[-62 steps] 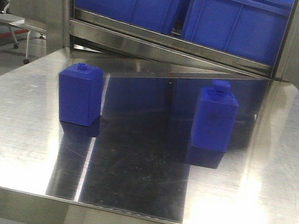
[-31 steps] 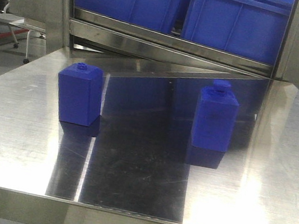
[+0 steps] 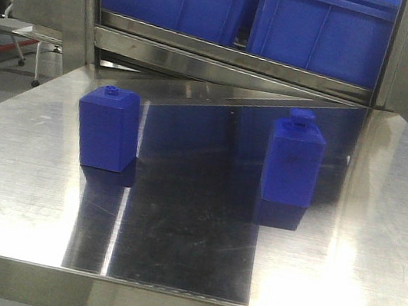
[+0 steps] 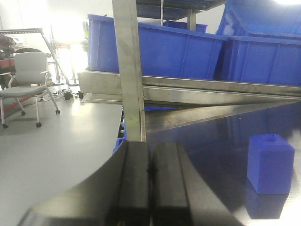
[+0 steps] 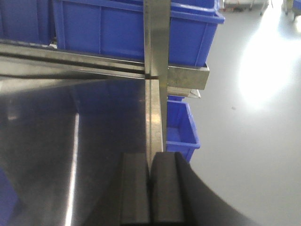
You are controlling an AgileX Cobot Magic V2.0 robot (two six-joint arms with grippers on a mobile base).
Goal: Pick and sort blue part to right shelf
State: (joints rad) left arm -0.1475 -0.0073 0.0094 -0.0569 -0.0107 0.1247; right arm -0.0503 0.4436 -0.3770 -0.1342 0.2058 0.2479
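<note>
Well, left jaws and right jaws are both clenched, empty. Reaching the blue part [image 3: 292,163] nearer the right edge of the worktop [image 3: 30,172] like that, I'd likely topple it.

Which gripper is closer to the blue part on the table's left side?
Left, probably. The left gripper sees the left blue part ahead-right; the right gripper faces the shelf post, part unseen.

Bright, even indoor light, broad white glare on the steel table [image 3: 11,192] at front left and right, dark mirror band down its middle, blown-out glow behind the chair [image 4: 28,70], washed floor [image 5: 254,70] in right wrist view, left gripper [image 4: 150,167] and right gripper [image 5: 149,176] soft, out of focus
</note>
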